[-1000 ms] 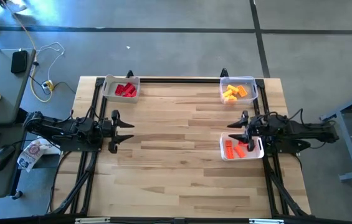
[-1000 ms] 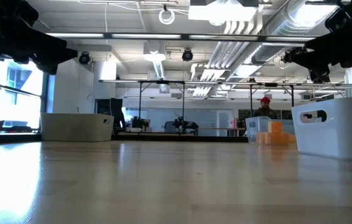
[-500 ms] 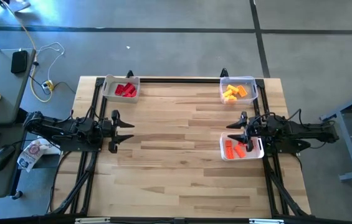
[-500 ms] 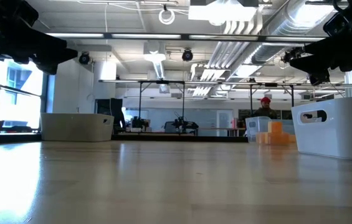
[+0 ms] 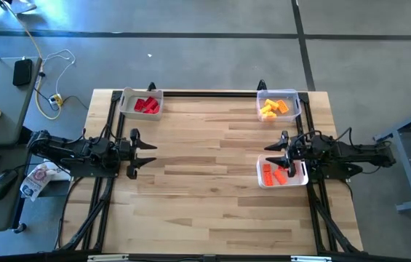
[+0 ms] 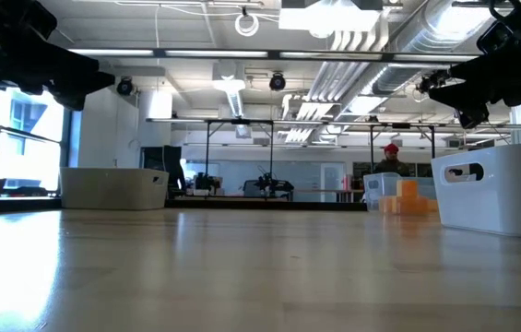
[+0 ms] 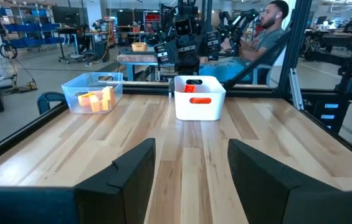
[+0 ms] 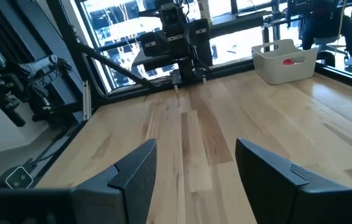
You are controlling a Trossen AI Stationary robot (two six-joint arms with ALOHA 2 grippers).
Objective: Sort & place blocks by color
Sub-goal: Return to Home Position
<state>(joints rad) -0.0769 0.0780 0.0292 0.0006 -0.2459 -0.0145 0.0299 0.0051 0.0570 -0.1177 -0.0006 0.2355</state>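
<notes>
In the high view, my left gripper (image 5: 147,153) hangs over the left edge of the table (image 5: 205,196), about halfway between near and far, pointing to the right. The right gripper (image 5: 271,156) faces it from the right side, above the far left part of the white bin (image 5: 260,177). All the blocks are inside bins. The red blocks (image 5: 147,105) lie in the gray bin (image 5: 126,106) at the far left corner. The yellow-orange blocks (image 5: 274,109) lie in the clear bin (image 5: 293,95) at the far right corner. The orange blocks (image 5: 276,174) lie in the white bin, on the right and nearer to me.

In the low view, both arms are high above the wood, at the upper corners. The right gripper is above the white bin and does not touch it. The gray bin stands far on the left, and the clear bin shows just left of the white one.

In the left wrist view, the two dark fingers (image 7: 132,180) are spread apart with only bare wood between them, gripping nothing. Beyond them stand the clear and white bins, and a person (image 7: 269,34) sits past the table.

In the right wrist view, its fingers (image 8: 135,177) are also spread and empty. Across the table I see the gray bin, with red showing through its handle slot.
</notes>
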